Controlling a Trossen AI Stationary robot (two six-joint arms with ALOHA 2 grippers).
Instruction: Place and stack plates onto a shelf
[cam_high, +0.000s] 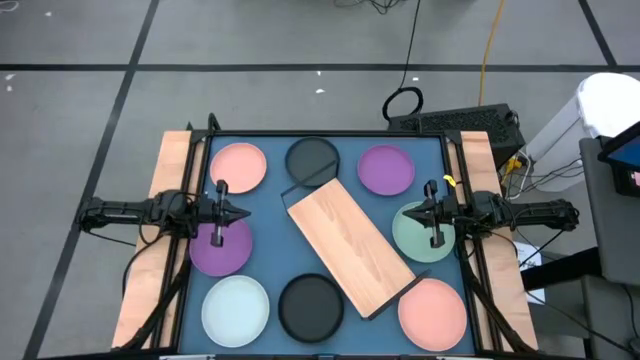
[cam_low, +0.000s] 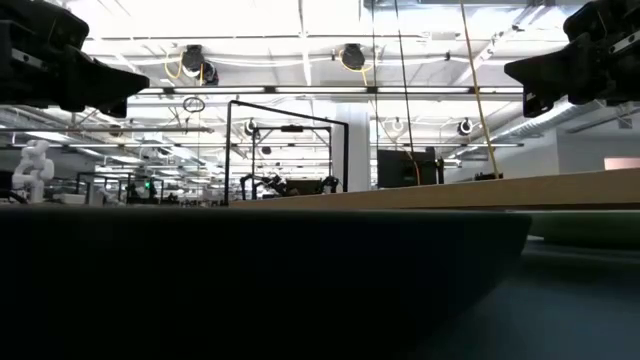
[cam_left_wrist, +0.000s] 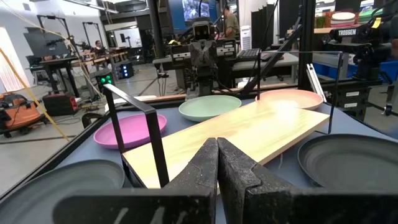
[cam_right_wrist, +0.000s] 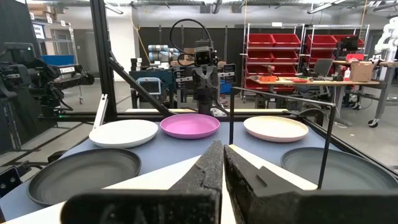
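Wooden shelf (cam_high: 350, 248) lies bare and diagonal among scattered plates (cam_high: 237, 166); both grippers, left (cam_high: 222, 212) and right (cam_high: 432, 214), hover closed and empty, nothing stacked.

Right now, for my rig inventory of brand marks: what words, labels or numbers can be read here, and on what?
"TROSSEN": white letters on the dark right arm, across the table in the left wrist view.
White label on the dark left arm: too blurred to read.
Blue screen in the room behind: too small to read.
Round matte plates, light wooden shelf board: no text.
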